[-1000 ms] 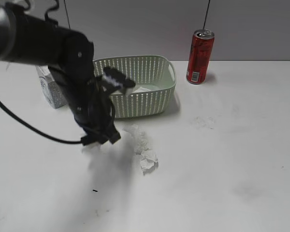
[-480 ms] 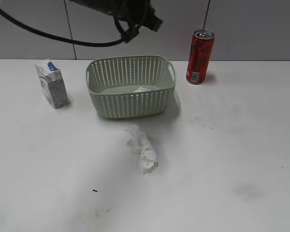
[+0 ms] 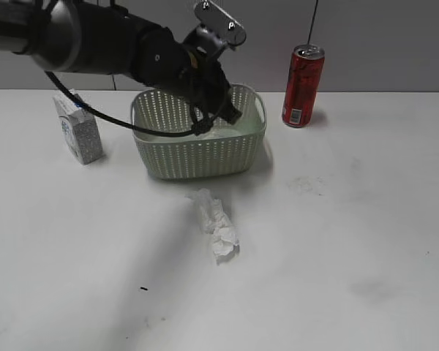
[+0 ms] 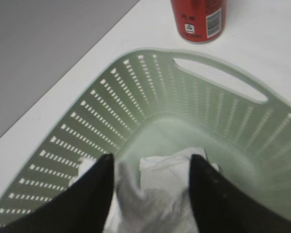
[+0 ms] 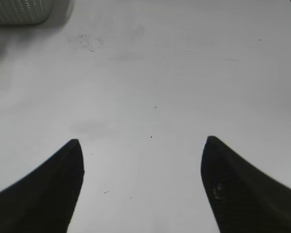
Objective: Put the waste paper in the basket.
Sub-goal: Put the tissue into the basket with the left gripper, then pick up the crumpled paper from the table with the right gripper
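The pale green basket [image 3: 197,153] stands at the back of the table; it also fills the left wrist view [image 4: 150,87]. My left gripper [image 3: 218,121] hangs inside its rim. In the left wrist view its jaws [image 4: 150,158] stand apart, with a blurred grey wad of waste paper [image 4: 150,201] between them and a white wad [image 4: 167,165] on the basket floor below. Another waste paper wad [image 3: 216,227] lies on the table in front of the basket. My right gripper [image 5: 141,141] is open and empty over bare table, and does not show in the exterior view.
A red drink can [image 3: 302,86] stands right of the basket and shows beyond it in the left wrist view [image 4: 199,19]. A small blue-and-white box [image 3: 79,128] stands to the left. The basket's corner [image 5: 19,12] shows top left in the right wrist view.
My left arm rose from the table in front of the basket, swung high over it, and has come down into the basket. The wad on the table has not moved.
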